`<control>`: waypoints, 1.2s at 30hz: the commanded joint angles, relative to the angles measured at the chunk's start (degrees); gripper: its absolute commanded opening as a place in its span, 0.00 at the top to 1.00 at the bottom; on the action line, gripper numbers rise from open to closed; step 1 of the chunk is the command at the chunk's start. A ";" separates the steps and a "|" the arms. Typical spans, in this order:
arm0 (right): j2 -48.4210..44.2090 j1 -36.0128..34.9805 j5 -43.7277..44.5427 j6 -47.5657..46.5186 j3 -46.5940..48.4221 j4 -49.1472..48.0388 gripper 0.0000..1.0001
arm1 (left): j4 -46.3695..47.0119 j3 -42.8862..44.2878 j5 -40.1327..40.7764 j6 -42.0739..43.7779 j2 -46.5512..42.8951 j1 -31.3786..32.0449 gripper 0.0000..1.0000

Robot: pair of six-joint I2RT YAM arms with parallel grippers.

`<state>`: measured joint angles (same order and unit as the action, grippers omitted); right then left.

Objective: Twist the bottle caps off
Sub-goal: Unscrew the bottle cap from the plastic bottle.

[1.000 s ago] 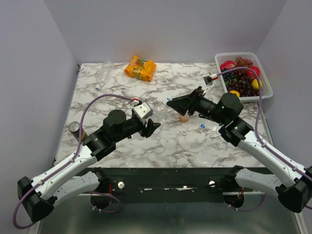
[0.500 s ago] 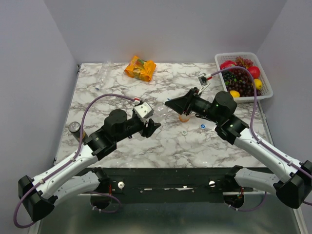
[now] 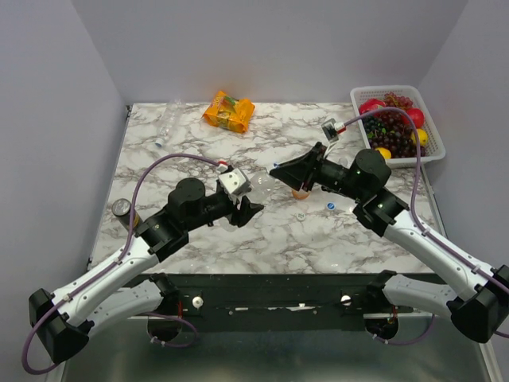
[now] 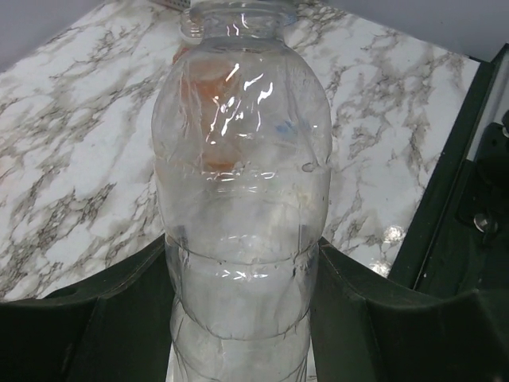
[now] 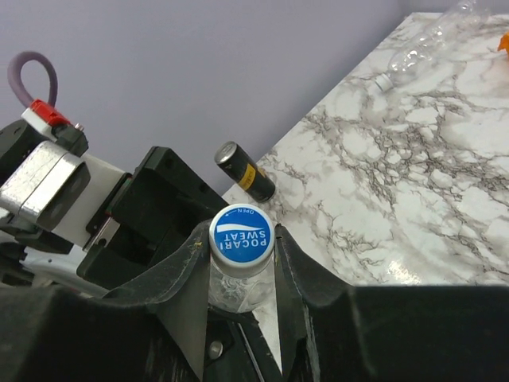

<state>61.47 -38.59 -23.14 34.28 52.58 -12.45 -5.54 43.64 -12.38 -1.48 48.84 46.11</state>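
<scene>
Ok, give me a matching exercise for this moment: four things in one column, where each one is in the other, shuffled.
Things:
1. blue cap
2. mid-table clear bottle
3. dark can
4. white fruit basket

Places:
A. far right corner of the table
B. gripped by the left end effector
C. at the table's left edge
D. between the fingers of the right end effector

Pairs: 1-D, 2-B, 3-C, 4-A
</scene>
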 commanded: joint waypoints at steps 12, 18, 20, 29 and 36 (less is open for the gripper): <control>-1.79 2.20 -32.12 -16.09 -1.86 -1.26 0.97 | 9.66 1.36 -45.88 -3.62 0.64 -2.16 0.59; -1.62 2.90 -36.71 -16.79 -2.30 -1.26 0.94 | 13.18 0.84 -50.10 -7.13 1.08 -3.57 0.59; -1.71 2.99 -36.72 -16.97 -2.39 -1.26 0.92 | 13.36 0.83 -50.20 -7.31 1.08 -3.74 0.59; -6.00 3.87 -31.10 -16.97 -3.88 -0.91 0.46 | 7.39 1.89 -43.00 -2.92 1.35 -3.92 0.60; -11.45 4.14 -24.86 -19.87 -4.06 5.40 0.23 | 6.42 1.45 -37.82 -1.25 -1.29 -4.18 0.60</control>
<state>52.97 -34.76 -53.36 17.37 48.66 -12.64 -1.32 43.48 -53.08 -5.06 50.04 41.74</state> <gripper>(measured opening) 0.749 0.642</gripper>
